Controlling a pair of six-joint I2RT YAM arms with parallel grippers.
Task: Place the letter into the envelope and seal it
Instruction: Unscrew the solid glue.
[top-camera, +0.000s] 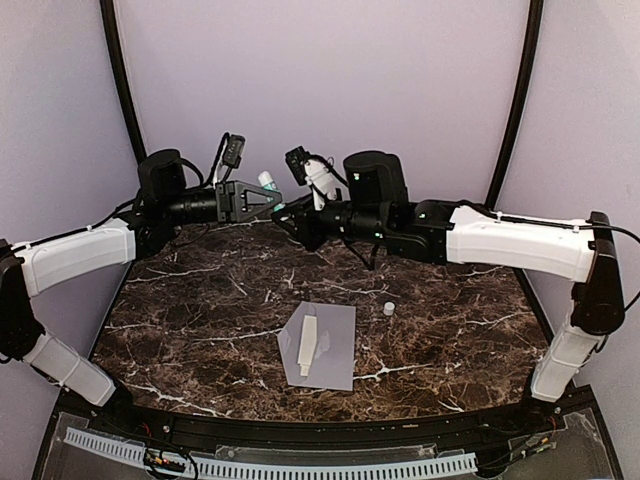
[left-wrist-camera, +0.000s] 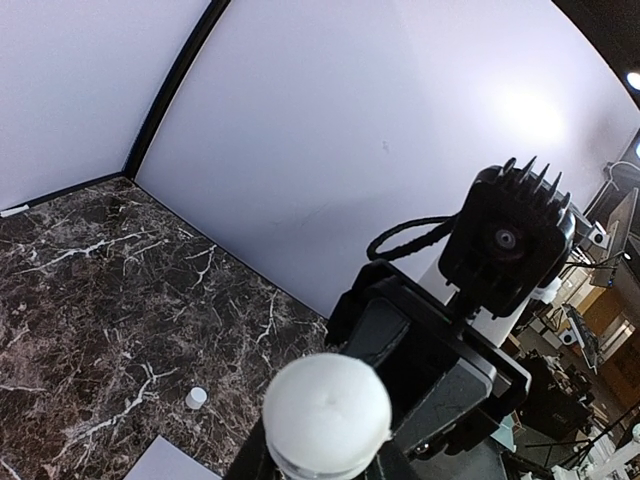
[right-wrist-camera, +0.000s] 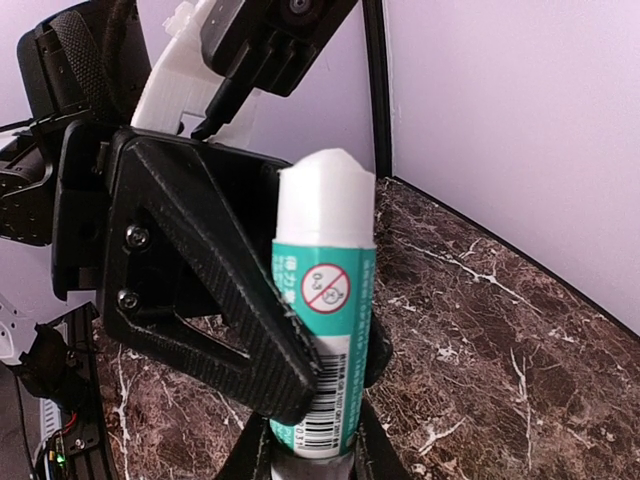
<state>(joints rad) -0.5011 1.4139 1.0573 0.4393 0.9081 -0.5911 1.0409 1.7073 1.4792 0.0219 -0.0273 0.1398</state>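
The pale lavender envelope lies flat at the table's middle, its triangular flap open to the left. A narrow folded cream letter rests on it; whether it is tucked inside I cannot tell. Both grippers meet high at the back, away from the envelope. A teal-labelled glue stick with a white tip stands between them. My right gripper is shut on its base. My left gripper is shut on its middle, one black finger across the label. The left wrist view shows the stick's white end close up.
A small white cap sits on the dark marble table to the right of the envelope, also seen as the cap beside the envelope's corner. Lavender backdrop walls enclose the back and sides.
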